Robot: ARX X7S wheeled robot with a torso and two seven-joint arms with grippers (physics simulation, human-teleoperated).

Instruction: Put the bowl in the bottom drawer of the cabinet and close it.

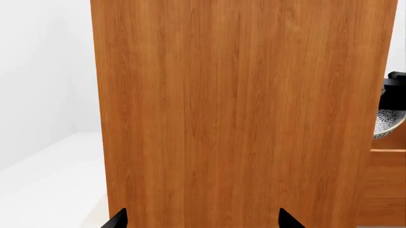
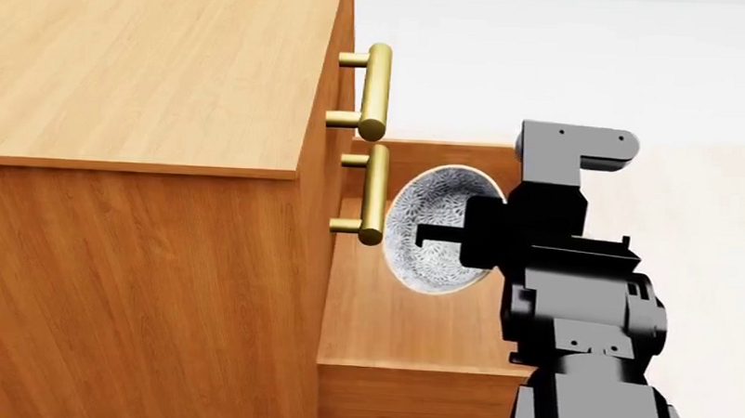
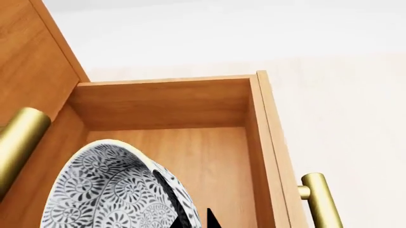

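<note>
The bowl, white with a fine blue-grey pattern, hangs tipped on its side over the open bottom drawer of the cabinet. My right gripper is shut on its rim. In the right wrist view one finger lies inside the bowl and the other outside it, with the gripper above the drawer's floor. My left gripper is open, its tips wide apart and close to the cabinet's side panel. The bowl shows at that view's edge.
Two brass bar handles of the upper drawers stick out just beside the bowl. The bottom drawer's own handle is on its front. A pale floor surrounds the cabinet.
</note>
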